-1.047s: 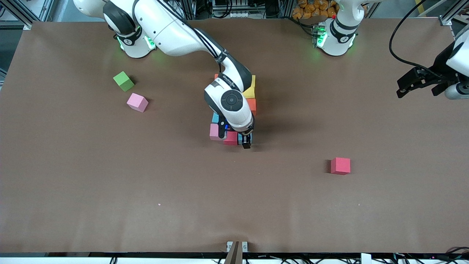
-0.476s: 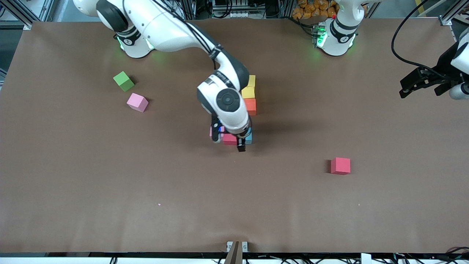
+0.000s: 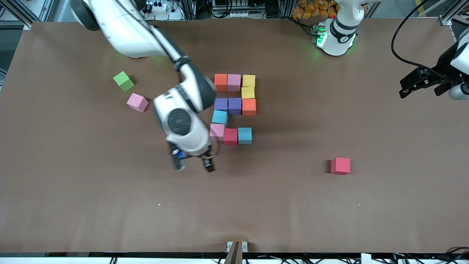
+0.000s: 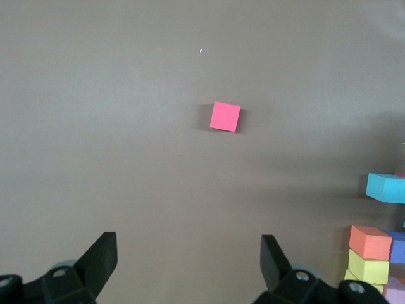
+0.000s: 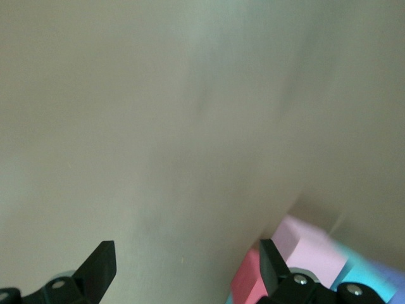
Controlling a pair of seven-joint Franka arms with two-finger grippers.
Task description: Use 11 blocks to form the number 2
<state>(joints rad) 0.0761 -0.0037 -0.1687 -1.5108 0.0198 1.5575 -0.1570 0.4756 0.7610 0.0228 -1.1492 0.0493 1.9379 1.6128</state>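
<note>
Eleven cubes lie touching as a blocky digit 2 (image 3: 234, 106) at mid-table: orange (image 3: 221, 81), pink (image 3: 234, 82) and yellow (image 3: 248, 80) in the row nearest the bases, then yellow, orange, two purple, light blue (image 3: 220, 117), and pink, red (image 3: 230, 136), light blue (image 3: 244, 135) in the row nearest the front camera. My right gripper (image 3: 194, 167) is open and empty over bare table beside that row; in its wrist view (image 5: 186, 263) pink (image 5: 307, 244) and red cubes show past one finger. My left gripper (image 3: 410, 86) is open and empty, waiting at its end of the table.
A loose red cube (image 3: 340, 165) lies toward the left arm's end, also in the left wrist view (image 4: 225, 116). A loose pink cube (image 3: 137, 102) and a green cube (image 3: 124, 81) lie toward the right arm's end. The brown table (image 3: 256, 205) is bare nearer the front camera.
My right gripper has let go of the light blue cube at the digit's corner and swung away toward its own end, uncovering the whole digit. The left arm has barely moved.
</note>
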